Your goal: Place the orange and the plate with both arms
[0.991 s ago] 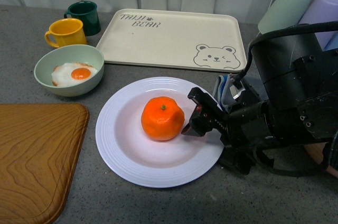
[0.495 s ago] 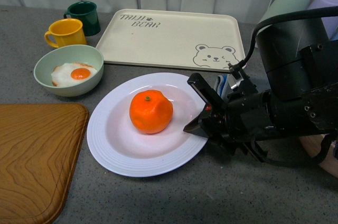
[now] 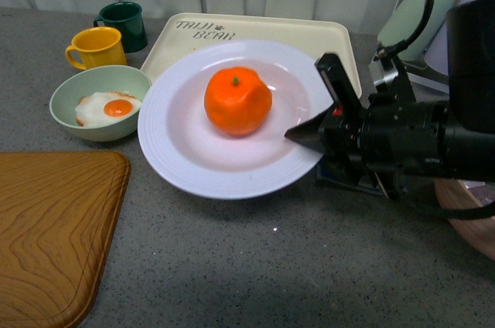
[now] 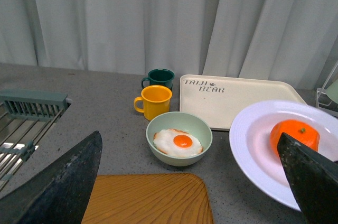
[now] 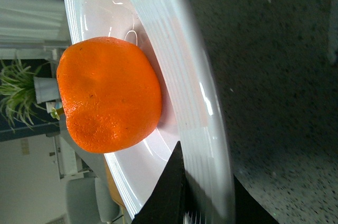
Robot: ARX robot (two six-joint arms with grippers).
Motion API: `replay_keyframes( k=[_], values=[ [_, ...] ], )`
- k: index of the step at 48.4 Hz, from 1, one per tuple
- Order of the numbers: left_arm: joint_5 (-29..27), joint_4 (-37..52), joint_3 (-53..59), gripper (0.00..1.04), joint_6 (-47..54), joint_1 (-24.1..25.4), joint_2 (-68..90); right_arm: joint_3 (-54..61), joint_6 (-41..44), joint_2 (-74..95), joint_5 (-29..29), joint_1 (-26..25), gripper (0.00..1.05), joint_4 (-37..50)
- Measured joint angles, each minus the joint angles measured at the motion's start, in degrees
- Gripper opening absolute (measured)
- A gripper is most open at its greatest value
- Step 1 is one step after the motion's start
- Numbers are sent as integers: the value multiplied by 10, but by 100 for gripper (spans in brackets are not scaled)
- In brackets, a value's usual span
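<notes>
Pinched the rim of the white plate (image 3: 166,138) in the right hand (image 3: 308,100), tilted clear of the bench (image 3: 232,266) over the bear tray (image 3: 201,34), orange (image 3: 237,101) nested in its well for carrying; left hand (image 4: 188,137) spread empty.

Bare grey counter (image 3: 255,266) lies open across the lower centre of the frame. A wooden board (image 3: 54,227) fills the lower left. A green bowl (image 3: 108,131), a yellow mug (image 3: 97,48) and a dark green mug (image 3: 124,22) crowd the upper left. The plate (image 3: 166,142) overlaps the near part of the tray (image 3: 255,30) at centre. The right arm (image 3: 410,142) blocks the right side.
</notes>
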State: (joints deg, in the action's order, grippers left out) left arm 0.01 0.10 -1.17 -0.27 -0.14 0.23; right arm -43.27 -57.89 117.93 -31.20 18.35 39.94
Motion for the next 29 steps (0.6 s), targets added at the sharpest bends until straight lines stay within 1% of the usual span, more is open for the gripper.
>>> replay_keyframes(
  k=[7, 14, 26, 29],
  values=[
    [0, 0, 0, 98, 0, 0, 0, -33, -3, 1, -7, -12, 4, -15],
    [0, 0, 0, 98, 0, 0, 0, -103, -8, 27, -12, -22, 4, -50],
    [0, 0, 0, 98, 0, 0, 0, -278, -42, 120, -3, -28, 4, -131],
    [0, 0, 0, 98, 0, 0, 0, -350, -41, 158, 4, -29, 4, -174]
  ],
)
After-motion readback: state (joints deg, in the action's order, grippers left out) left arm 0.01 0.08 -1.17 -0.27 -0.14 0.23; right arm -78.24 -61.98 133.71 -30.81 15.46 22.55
